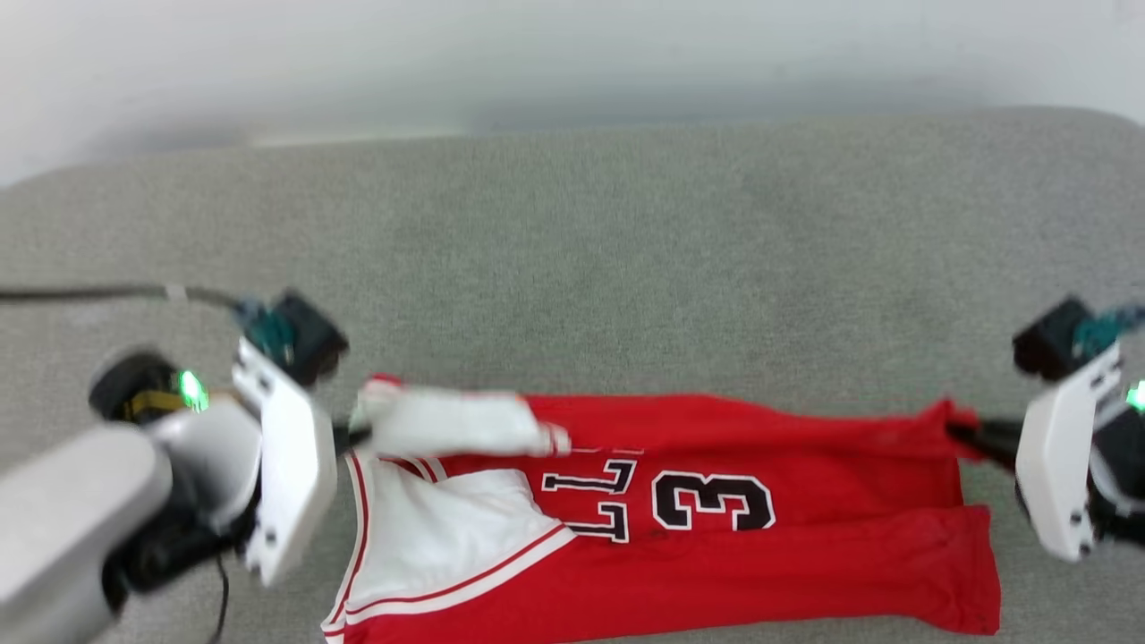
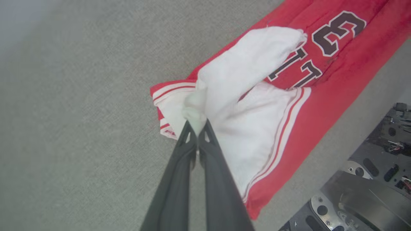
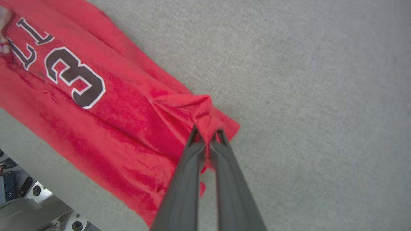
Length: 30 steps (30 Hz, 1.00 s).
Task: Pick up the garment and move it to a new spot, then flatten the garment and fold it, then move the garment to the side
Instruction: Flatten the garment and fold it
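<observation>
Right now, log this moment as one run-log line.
left gripper: shut on red jersey, white sleeve | right gripper: shut on hem corner | rest: on grey surface

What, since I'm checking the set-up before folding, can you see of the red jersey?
The jersey is red, soft-looking fabric with white short sleeves, red-and-white striped trim and black, white-outlined letters and a 3. It lies sideways on the grey surface, rumpled, with one white sleeve folded over the chest. The left hand is shut on bunched white sleeve fabric at one end; the right hand is shut on the red hem corner at the other, with the far edge drawn between them.
</observation>
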### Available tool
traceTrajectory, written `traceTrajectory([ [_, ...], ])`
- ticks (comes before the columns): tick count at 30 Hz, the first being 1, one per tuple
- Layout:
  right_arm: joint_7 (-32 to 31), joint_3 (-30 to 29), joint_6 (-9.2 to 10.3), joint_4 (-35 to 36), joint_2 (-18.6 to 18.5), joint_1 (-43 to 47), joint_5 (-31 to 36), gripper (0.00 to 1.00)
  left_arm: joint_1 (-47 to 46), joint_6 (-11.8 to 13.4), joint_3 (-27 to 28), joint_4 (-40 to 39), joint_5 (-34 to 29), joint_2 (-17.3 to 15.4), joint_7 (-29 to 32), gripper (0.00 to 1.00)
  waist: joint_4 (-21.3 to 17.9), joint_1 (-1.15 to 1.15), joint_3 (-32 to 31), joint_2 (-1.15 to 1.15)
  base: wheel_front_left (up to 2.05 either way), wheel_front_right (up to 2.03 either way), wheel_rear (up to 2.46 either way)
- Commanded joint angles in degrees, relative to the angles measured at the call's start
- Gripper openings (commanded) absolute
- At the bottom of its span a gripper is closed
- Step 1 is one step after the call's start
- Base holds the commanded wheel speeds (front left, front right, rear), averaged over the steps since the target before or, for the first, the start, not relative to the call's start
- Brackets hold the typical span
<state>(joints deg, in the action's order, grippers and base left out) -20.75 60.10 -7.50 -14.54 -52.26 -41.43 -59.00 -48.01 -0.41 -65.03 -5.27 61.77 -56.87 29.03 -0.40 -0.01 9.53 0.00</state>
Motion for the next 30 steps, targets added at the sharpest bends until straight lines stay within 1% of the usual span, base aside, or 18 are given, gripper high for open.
traceTrajectory([
  [1,0.44,0.11,0.02,0.22,-0.19,0.81,-0.16,0.0,1.07,0.26,-0.35,-0.2,0.31,-0.17,-0.25,0.0,-0.1,0.01,-1.02,0.0,0.0,0.0,0.0],
  [4,1.69,0.42,0.03,0.4,-0.68,4.28,-0.93,0.0,5.62,2.22,-2.02,-2.74,1.36,-1.84,-1.12,0.0,-0.15,0.01,-1.83,0.0,0.0,0.0,0.0],
  [7,1.99,0.98,0.03,0.02,-0.19,6.93,-1.07,0.0,9.8,3.71,-3.58,-3.88,2.4,-2.56,-2.16,0.0,-0.26,0.01,-1.7,0.0,0.0,0.0,0.0],
  [10,1.83,1.32,0.02,-0.94,1.22,8.39,-0.61,0.0,12.84,4.19,-4.66,-3.08,2.92,-1.77,-3.23,0.0,-0.37,0.01,-0.96,0.0,0.0,0.0,0.0],
  [14,1.43,2.67,0.02,-3.3,3.73,9.23,0.88,0.0,14.79,4.26,-5.26,-0.37,2.99,0.48,-4.92,0.0,-0.53,0.01,-0.11,0.0,0.0,0.0,0.0],
  [15,1.85,2.56,0.04,-4.11,4.14,8.94,1.42,0.0,14.91,4.14,-5.34,0.23,3.01,1.01,-5.07,0.32,-0.48,0.01,-0.06,0.0,0.0,0.0,0.0],
  [16,2.01,2.51,0.03,-4.61,4.69,8.71,1.4,0.04,14.92,4.02,-5.18,0.82,2.78,1.34,-5.82,1.0,-0.43,0.01,-0.06,0.0,0.0,0.0,0.0],
  [17,1.9,2.39,0.03,-4.79,5.1,8.66,0.93,0.3,14.73,4.11,-4.79,1.19,2.48,1.62,-6.55,1.0,-0.42,0.01,-0.15,0.0,0.0,0.0,0.0],
  [18,2.52,2.02,0.03,-4.7,5.08,8.17,1.29,1.0,14.56,4.28,-4.39,1.47,2.35,1.69,-7.42,1.0,-0.43,0.01,-0.35,0.0,0.0,0.0,0.0],
  [20,3.08,1.82,0.03,-3.72,4.17,7.53,1.96,1.0,14.25,4.68,-3.5,1.35,1.72,1.14,-9.33,1.0,-0.51,0.01,-0.98,0.0,0.0,0.0,0.0],
  [22,4.25,0.65,0.03,-2.14,3.0,7.12,1.6,1.0,14.52,5.97,-1.8,0.61,1.96,0.58,-12.55,1.0,-0.64,0.01,-1.72,0.0,0.0,0.0,0.0],
  [23,5.15,-0.29,0.03,-1.31,2.3,6.89,1.54,1.0,15.03,6.9,-0.8,0.12,2.14,0.36,-14.6,1.0,-0.74,0.01,-2.01,0.0,0.0,0.0,0.0],
  [26,7.82,-3.58,0.03,0.8,0.06,7.36,1.73,1.0,16.07,10.72,2.17,-0.32,0.91,0.25,-21.47,1.0,-0.82,0.01,-2.64,0.0,0.0,0.0,0.0],
  [30,11.43,-9.86,0.03,1.56,-1.28,10.11,0.34,1.0,17.6,14.89,5.31,0.04,0.16,1.54,-30.08,1.0,-0.92,0.01,-2.71,0.0,0.0,0.0,0.0],
])
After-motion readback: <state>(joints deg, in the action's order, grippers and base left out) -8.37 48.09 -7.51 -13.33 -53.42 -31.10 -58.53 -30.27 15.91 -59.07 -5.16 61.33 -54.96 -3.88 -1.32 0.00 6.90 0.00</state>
